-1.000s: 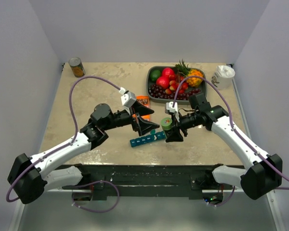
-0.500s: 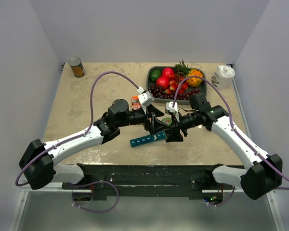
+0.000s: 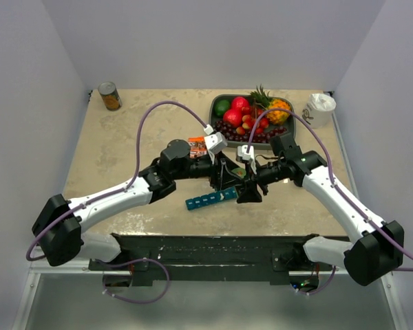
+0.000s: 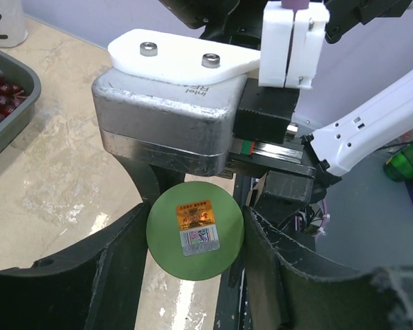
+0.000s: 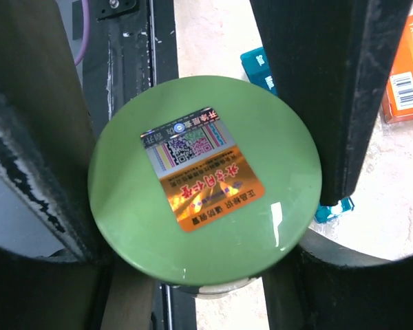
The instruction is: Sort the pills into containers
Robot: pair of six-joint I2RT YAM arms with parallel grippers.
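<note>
Far left corner: can (image 3: pixel 110 96), upright, well apart from everything else. The left arm reaches in from its base across the table (image 3: pixel 124 165) to the middle. An orange box (image 3: pixel 202 144) lies flat just behind its wrist.

Left gripper (image 4: pixel 195 221): clenched on the cap (image 5: pixel 275 158). The left wrist view has its fingers (image 4: pixel 120 265) hard against both sides of the green disc, no gap visible. The cap sticker faces both wrist cams.

Organiser (image 3: pixel 211 199): flat on the table near centre, in front of both grippers, slanted with its right end further back. That end sits just below the bottle (image 3: pixel 241 173). In the right wrist view, teal compartments poke out from under the cap's edge. Can't tell whether it touches the bottle or whether any lid is up. Neither gripper is on it.

Right gripper (image 5: pixel 203 213): grasping the bottle, dark fingers on both sides under the cap rim, coming in from the right, opposite the left gripper. The bottle looks upright between the two.

Behind them, right of centre: grey tray (image 3: pixel 215 127) of fruit (image 3: pixel 241 113). Far right corner: white pot (image 3: pixel 320 108), near the tray, not touching.
</note>
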